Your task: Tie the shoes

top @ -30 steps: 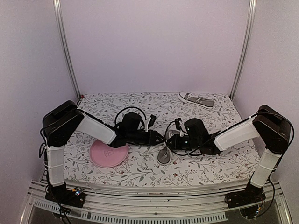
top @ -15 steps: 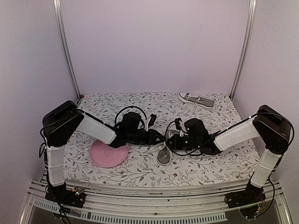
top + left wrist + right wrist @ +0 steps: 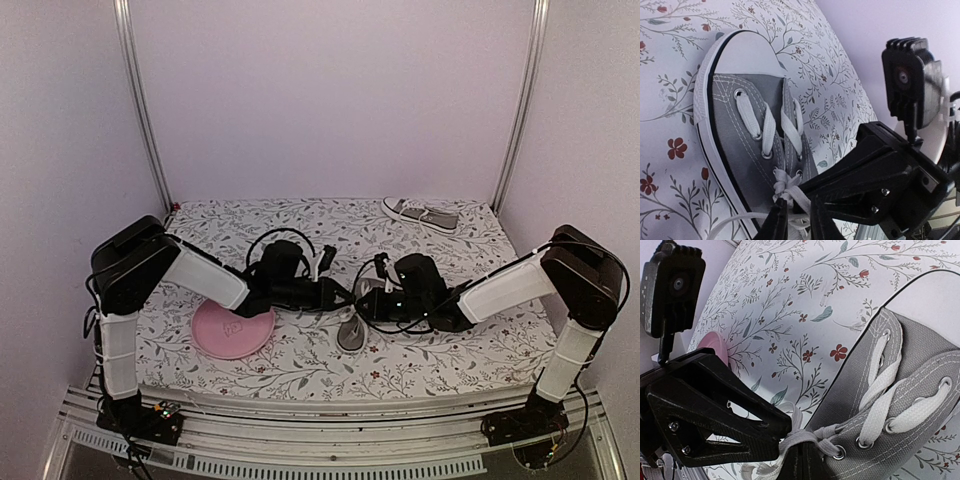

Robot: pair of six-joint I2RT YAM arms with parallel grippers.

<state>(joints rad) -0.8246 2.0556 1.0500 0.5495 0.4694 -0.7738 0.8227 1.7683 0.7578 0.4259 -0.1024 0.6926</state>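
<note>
One grey shoe with white laces lies at the table's middle, toe toward the back edge. In the left wrist view this shoe shows a loose knot at its upper eyelets. My left gripper stands just below that knot, its jaws a narrow gap apart with a lace strand between them. My right gripper is shut on the white lace beside the top eyelet. The two grippers, left and right, meet tip to tip over the shoe. The second shoe lies at the back right.
A round pink plate lies under the left forearm, left of the shoe. The floral table cloth covers the table. Metal posts stand at the back corners, and walls close in on both sides.
The left gripper's jaws have drawn closer together round the lace. Both arms otherwise stay where they were, and the shoe has not shifted.
</note>
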